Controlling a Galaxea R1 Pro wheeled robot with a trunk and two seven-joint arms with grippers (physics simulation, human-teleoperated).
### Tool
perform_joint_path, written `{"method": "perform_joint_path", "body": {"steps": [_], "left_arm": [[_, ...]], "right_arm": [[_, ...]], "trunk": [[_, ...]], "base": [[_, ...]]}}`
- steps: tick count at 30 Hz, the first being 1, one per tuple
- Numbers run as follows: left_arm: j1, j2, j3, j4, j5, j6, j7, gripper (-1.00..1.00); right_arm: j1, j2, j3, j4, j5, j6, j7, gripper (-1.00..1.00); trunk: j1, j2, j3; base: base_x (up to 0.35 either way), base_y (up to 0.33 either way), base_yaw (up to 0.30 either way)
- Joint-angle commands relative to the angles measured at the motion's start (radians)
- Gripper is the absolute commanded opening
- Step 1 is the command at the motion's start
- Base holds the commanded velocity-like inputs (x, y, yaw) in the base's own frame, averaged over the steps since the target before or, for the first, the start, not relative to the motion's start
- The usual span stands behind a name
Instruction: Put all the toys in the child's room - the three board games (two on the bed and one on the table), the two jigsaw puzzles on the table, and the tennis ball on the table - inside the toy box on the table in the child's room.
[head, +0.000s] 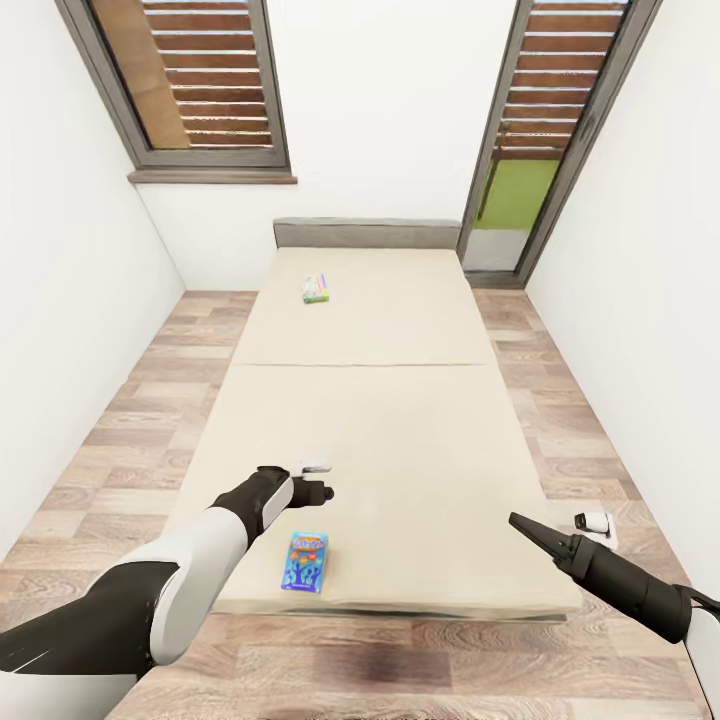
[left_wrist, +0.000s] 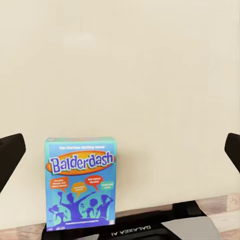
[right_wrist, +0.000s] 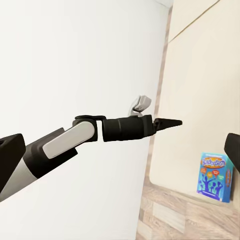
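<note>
Two board games lie on the cream bed (head: 400, 430). A blue box reading "Balderdash" (head: 306, 561) sits near the mattress's front edge, and a green-and-white box (head: 317, 289) lies far up on the other half. My left gripper (head: 322, 490) hovers just beyond the blue box (left_wrist: 81, 184); its fingers (left_wrist: 10, 157) stand wide apart, open and empty. Over the bed's front right corner, my right gripper (head: 525, 528) is open too, with dark fingertips (right_wrist: 232, 150) at the picture's sides. The right wrist view takes in the left arm (right_wrist: 100, 132) and the blue box (right_wrist: 216, 176).
White walls close in on both sides of the bed, with strips of wood-plank floor (head: 130, 440) between. A slatted window (head: 200, 80) and a glazed door (head: 530, 150) stand at the far end behind the grey headboard (head: 365, 233).
</note>
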Motion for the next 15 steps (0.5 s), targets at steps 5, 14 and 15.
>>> {"method": "perform_joint_path", "body": {"steps": [5,14,15], "left_arm": [[0.0,0.0,0.004,-0.002,0.0,0.006,-0.002,1.0],[0.0,0.0,0.003,-0.006,0.001,0.005,-0.007,1.0],[0.001,0.0,0.003,-0.006,0.001,0.005,-0.008,1.0]], "right_arm": [[-0.001,0.0,-0.001,0.0,0.0,0.004,0.002,1.0],[-0.001,0.0,-0.001,0.0,0.0,0.004,0.002,1.0],[-0.001,0.0,-0.001,0.0,0.0,0.004,0.002,1.0]], "trunk": [[0.0,-0.002,-0.01],[0.0,-0.002,-0.025],[0.0,-0.002,-0.026]], "base": [[0.0,0.0,0.0],[0.0,0.0,0.0],[0.0,0.0,0.0]]}}
